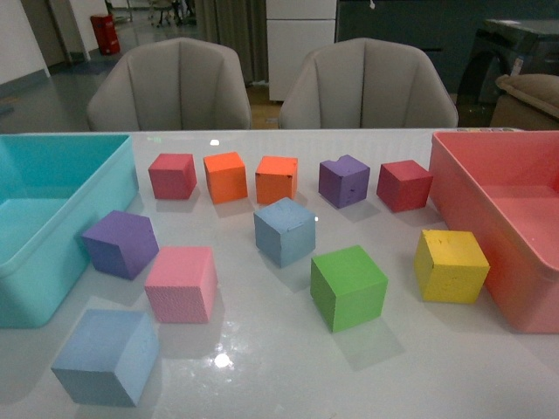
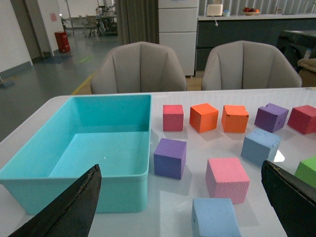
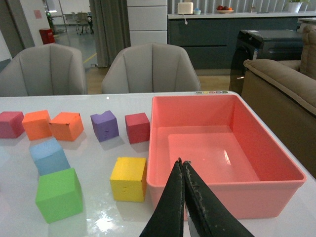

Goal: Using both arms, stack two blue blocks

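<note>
Sitting well apart on the glossy white table (image 1: 279, 380), the two blue blocks are unstacked. The near blue block (image 1: 106, 356) lies at the front left, just in front of a pink cube (image 1: 181, 283). The far blue block (image 1: 284, 230) stands near the table's middle, in front of two orange cubes (image 1: 225, 177) and near a green cube (image 1: 348, 286). A purple cube (image 1: 120, 243) sits between the pink cube and the teal bin (image 1: 118, 188) on the left, and a yellow cube (image 1: 451, 264) lies just beside the salmon-red bin (image 1: 454, 175) on the right. Neither arm appears in the front view. The left gripper (image 2: 180, 165) is spread wide and empty, and the near blue block shows between its black fingers (image 2: 74, 207). The right gripper (image 3: 181, 165) has its fingers pressed together, clasping nothing, seen against the salmon-red bin's near wall.
</note>
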### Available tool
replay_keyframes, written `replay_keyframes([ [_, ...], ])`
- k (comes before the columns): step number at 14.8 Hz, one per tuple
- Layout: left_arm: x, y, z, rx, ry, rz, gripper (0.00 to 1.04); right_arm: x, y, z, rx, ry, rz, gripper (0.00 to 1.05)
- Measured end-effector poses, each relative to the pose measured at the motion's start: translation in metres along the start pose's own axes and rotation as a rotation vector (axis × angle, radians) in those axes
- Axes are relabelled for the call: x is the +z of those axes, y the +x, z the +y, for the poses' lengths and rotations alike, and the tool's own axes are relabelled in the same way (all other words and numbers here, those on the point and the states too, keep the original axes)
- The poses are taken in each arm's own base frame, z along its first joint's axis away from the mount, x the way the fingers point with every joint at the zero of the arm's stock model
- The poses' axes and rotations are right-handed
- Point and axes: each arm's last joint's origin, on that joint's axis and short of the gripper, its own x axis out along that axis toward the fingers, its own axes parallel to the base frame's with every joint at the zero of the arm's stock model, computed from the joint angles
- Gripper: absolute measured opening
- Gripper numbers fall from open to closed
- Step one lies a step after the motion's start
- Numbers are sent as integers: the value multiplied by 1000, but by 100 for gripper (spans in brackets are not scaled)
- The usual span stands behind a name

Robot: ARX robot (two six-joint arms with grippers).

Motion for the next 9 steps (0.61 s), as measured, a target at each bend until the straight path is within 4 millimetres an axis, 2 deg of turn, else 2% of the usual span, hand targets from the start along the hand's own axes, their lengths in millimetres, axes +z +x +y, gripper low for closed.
replay_keyframes([
  [3,0,0,0,0,0,0,98,-6,-5,0,0,-1,-10,2],
  [9,0,0,0,0,0,0,98,-5,-15,0,0,-1,-22,2],
])
